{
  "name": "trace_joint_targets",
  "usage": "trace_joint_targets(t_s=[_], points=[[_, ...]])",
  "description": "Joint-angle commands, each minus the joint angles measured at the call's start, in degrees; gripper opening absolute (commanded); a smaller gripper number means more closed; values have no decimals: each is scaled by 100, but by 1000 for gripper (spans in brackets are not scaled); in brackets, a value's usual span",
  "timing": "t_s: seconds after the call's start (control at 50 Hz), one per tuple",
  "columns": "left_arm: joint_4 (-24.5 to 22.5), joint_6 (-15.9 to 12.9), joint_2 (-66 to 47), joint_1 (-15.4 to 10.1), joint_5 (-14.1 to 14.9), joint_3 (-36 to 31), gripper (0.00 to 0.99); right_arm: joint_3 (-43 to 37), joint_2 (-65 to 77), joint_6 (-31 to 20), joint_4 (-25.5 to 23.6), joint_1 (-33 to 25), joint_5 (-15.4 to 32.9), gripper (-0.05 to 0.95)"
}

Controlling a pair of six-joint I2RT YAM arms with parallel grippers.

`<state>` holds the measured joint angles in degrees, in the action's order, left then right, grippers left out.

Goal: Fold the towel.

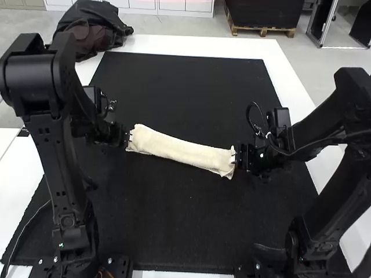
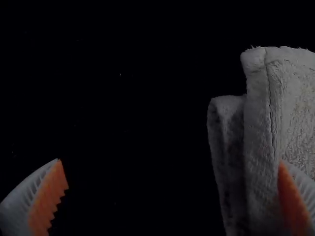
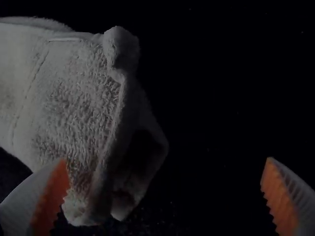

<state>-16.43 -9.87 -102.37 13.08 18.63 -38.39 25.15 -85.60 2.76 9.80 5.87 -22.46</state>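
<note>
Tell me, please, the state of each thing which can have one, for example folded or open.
Towel: folded into a long, narrow strip, layers uneven at the ends.
Left gripper: open, at one end of the towel.
Right gripper: open, at the other end.
Mat: spread flat.
Dark bundle: crumpled.

High view well lit, fairly even; L + R wrist views v. dim, mostly near-black.

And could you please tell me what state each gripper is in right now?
Left gripper: open, holding nothing, at one end of the towel.
Right gripper: open, holding nothing, at the towel's other end.
</note>
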Motion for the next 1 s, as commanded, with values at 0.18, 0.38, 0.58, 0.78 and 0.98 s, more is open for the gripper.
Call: trace_joint_targets(t_s=[0.18,0.38,0.58,0.78,0.98], points=[[-89,2,15,195,62,-28,962,25,-53,-22,39,116,40,898],[-177,284,50,265,228,-54,961,52,-88,14,110,257,31,897],[-203,416,208,274,387,-54,961,192,-290,57,110,389,22,897],[-150,670,402,274,571,-28,961,315,-440,154,215,494,13,898],[131,758,402,274,861,-10,961,386,-677,242,356,626,13,898]])
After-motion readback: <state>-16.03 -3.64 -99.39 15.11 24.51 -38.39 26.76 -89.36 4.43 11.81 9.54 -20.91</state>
